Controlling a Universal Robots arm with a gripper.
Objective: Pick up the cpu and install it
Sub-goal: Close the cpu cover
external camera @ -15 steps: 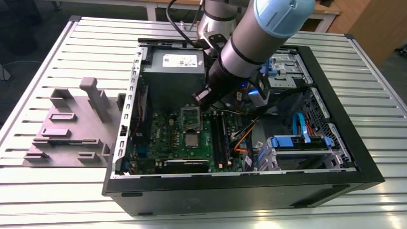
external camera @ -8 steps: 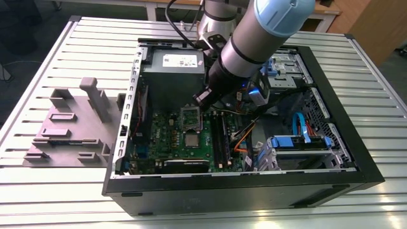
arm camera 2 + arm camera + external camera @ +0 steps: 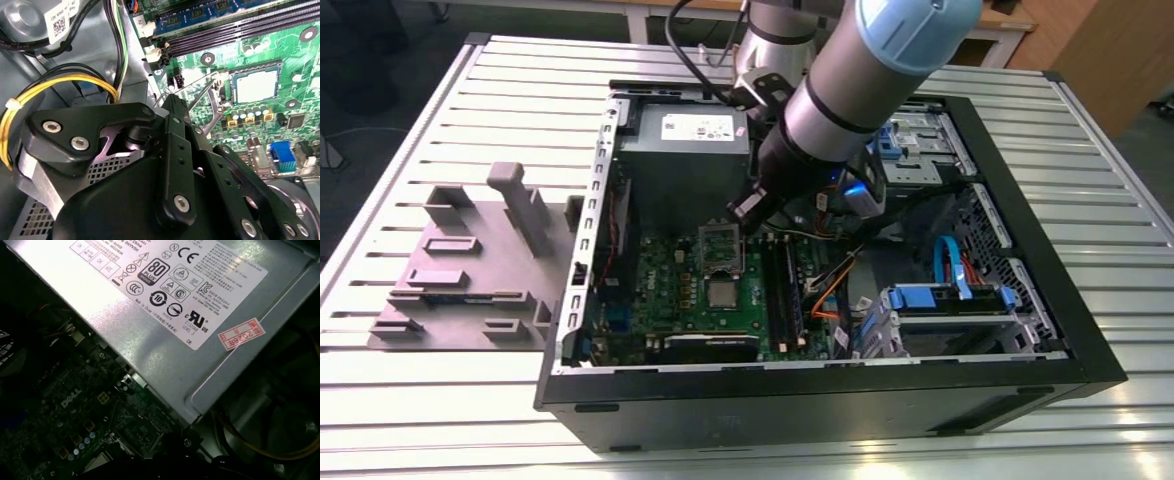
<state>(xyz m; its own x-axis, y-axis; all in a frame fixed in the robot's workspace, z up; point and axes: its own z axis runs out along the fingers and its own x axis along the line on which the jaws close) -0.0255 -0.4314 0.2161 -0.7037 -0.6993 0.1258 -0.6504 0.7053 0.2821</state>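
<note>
Small silvery square cpu (image 3: pixel 256 85) seated in socket; my fingers (image 3: pixel 172 107) pinched together, empty, at the wire latch lever (image 3: pixel 200 90); locking step in hand

the cpu (image 3: pixel 719 293) is a small flat square chip with a silvery-grey top, lying flat and level in its socket on the green motherboard (image 3: pixel 670 290), beside the long black memory slots (image 3: pixel 781 290). in the second wrist view the cpu (image 3: pixel 256 86) sits squarely inside its frame.
</note>
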